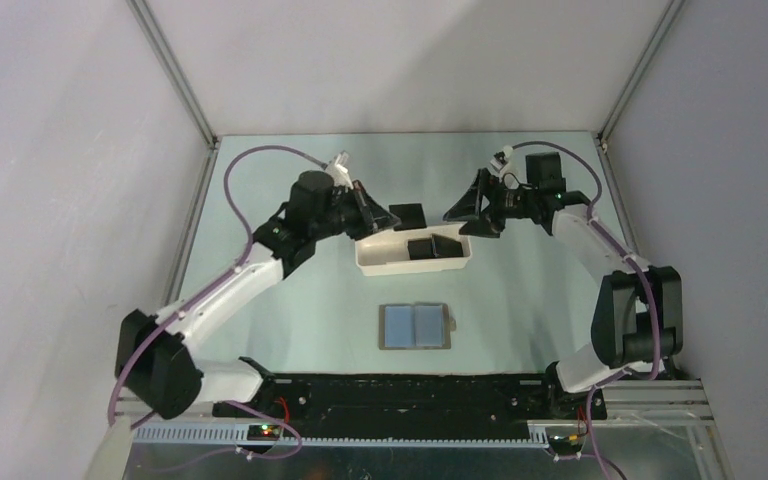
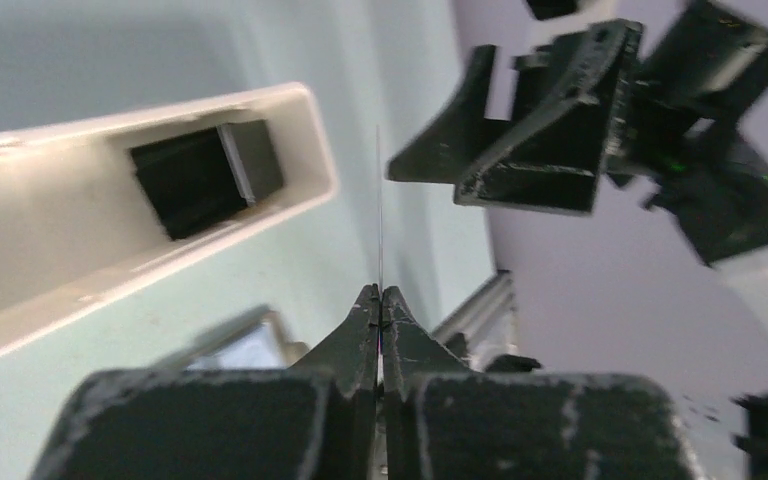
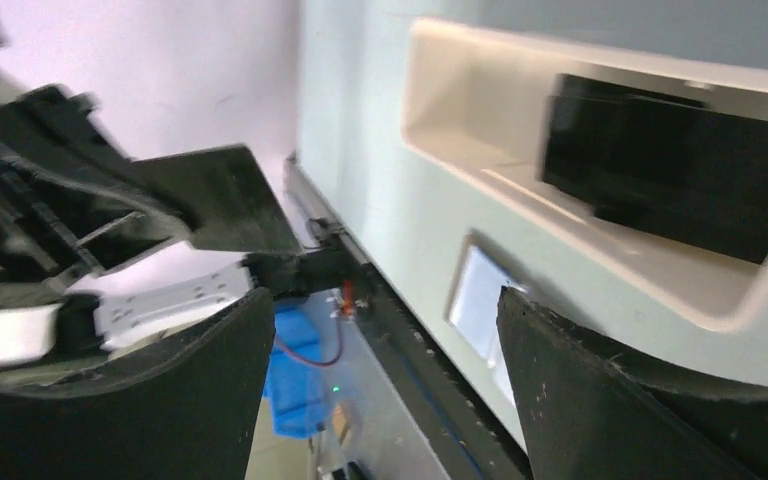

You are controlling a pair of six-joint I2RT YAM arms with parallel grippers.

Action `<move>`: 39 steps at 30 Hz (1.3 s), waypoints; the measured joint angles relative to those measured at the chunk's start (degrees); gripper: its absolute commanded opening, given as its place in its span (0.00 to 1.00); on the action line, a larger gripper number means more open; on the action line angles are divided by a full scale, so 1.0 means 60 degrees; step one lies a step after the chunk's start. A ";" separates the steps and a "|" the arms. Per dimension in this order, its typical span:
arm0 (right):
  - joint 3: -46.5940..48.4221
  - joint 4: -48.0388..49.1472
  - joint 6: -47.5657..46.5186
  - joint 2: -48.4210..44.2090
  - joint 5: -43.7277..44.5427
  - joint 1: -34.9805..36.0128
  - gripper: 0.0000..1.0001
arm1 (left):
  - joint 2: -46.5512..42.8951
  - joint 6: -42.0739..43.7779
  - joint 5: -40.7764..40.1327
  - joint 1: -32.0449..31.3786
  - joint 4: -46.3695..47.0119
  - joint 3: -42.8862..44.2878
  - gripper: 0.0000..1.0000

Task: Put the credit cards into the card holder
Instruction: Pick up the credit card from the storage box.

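Firmly, my left gripper [image 2: 380,297] pinched one credit card [image 1: 407,215] above the white tray [image 1: 364,262], centre of the top view. The open card holder [image 1: 417,325] lay straight below it, toward the frame's bottom. My right gripper [image 1: 457,213] gaped wide, facing the card.

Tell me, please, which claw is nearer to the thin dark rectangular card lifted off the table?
Left. The left claw is shut on the thin dark rectangular card, pinching one edge. The right claw hangs open just past the card's opposite edge, apart from it.
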 measured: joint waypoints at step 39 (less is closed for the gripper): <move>-0.1249 0.5319 0.5031 -0.1220 -0.2659 0.1311 0.00 | -0.2350 -0.1898 0.1464 0.0022 0.4084 -0.3136 0.87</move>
